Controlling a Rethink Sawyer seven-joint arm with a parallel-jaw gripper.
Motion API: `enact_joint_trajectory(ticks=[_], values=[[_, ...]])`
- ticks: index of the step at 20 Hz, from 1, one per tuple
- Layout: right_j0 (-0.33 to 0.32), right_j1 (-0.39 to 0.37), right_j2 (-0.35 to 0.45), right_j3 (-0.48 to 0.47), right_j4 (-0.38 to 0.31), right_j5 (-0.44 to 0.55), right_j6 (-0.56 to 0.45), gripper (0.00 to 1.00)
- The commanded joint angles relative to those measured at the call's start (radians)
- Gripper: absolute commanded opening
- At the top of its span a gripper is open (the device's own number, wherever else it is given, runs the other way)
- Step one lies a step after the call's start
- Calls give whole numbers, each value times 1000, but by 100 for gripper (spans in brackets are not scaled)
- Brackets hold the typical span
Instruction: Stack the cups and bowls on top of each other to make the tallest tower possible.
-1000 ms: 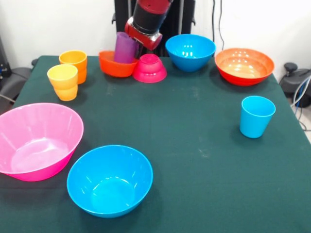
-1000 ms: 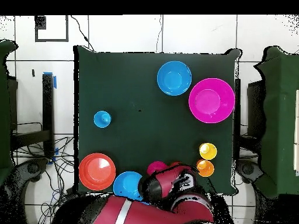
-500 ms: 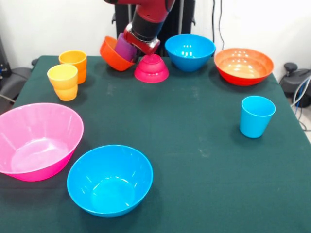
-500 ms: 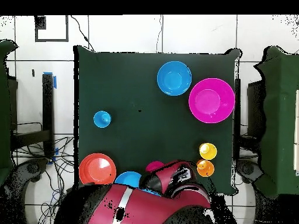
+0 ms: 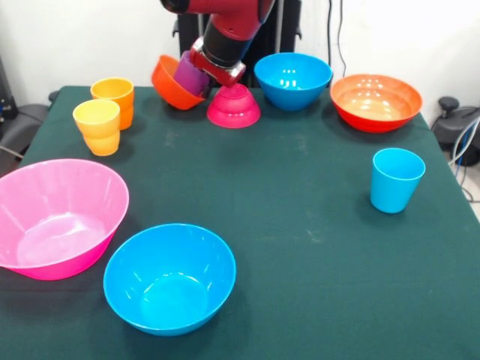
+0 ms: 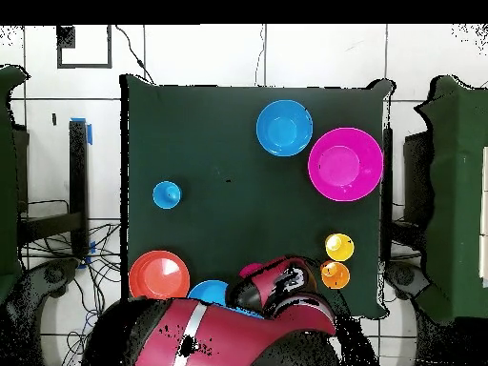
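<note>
My gripper (image 5: 201,73) is at the table's far side, shut on the translucent purple cup (image 5: 187,73). The cup sits inside the small orange-red bowl (image 5: 168,82). Both are tilted, the bowl's mouth facing the gripper. The small magenta bowl (image 5: 233,106) lies upside down just right of them. The orange cup (image 5: 113,93) and the yellow-orange cup (image 5: 97,124) stand to the left. The light blue cup (image 5: 395,178) stands at the right. In the overhead view the arm (image 6: 276,295) hides the held cup and bowl.
The large pink bowl (image 5: 58,217) and a blue bowl (image 5: 169,277) sit at the near left. A second blue bowl (image 5: 293,79) and the wide orange bowl (image 5: 376,100) sit at the far right. Dark green cloth (image 5: 285,187) covers the table.
The purple cup and the orange-red bowl have been tilted together, and have shifted slightly left in the front view.
</note>
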Motion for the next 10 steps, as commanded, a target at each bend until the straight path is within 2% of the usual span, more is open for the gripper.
enact_joint_trajectory(ticks=[1,6,10], values=[[-43,265,156,-253,-118,-185,-100,0],[-10,183,98,-200,-148,-155,-83,0],[-56,66,110,-136,-192,-91,-167,0]])
